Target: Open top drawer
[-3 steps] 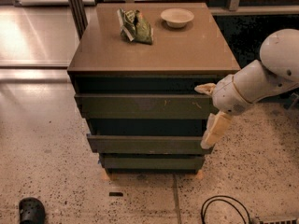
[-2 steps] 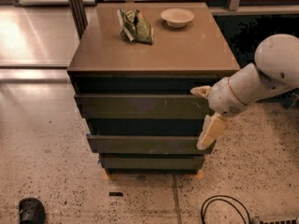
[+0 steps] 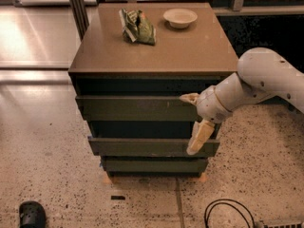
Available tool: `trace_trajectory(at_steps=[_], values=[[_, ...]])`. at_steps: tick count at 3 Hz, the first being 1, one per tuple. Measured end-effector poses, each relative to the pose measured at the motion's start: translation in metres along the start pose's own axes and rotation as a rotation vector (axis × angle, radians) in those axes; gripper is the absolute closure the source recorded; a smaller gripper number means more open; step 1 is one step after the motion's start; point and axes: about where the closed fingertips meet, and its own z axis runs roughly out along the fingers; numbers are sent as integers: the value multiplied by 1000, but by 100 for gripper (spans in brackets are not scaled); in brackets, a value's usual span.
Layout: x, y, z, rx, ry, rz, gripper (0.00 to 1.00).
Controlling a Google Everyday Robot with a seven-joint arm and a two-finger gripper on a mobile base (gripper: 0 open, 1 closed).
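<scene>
The top drawer (image 3: 137, 108) is the tallest dark olive front of the cabinet, with a dark gap above it under the brown top. My gripper (image 3: 188, 125) is in front of the drawer's right end. It is open, with the fingers spread wide. The upper finger (image 3: 189, 98) lies at the top edge of the drawer front. The lower finger (image 3: 200, 136) hangs down over the gap towards the second drawer front (image 3: 152, 147). The inside of the drawer is hidden.
A green snack bag (image 3: 137, 26) and a pale bowl (image 3: 180, 17) sit on the cabinet top (image 3: 156, 51). A third slim drawer front (image 3: 154, 165) is at the bottom. A black cable (image 3: 228, 213) and a dark shoe (image 3: 32, 215) lie on the speckled floor.
My gripper has moved left and slightly down along the top drawer front. The upper finger now sits at the front's top edge. The drawer fronts have not visibly shifted.
</scene>
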Motion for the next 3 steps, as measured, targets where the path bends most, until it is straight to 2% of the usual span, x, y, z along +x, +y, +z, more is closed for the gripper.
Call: trace_trajectory(at_steps=[1, 2, 3], values=[[8, -11, 15, 49, 37, 5, 0], [26, -29, 19, 129, 77, 37, 0], [26, -29, 19, 129, 77, 37, 0]])
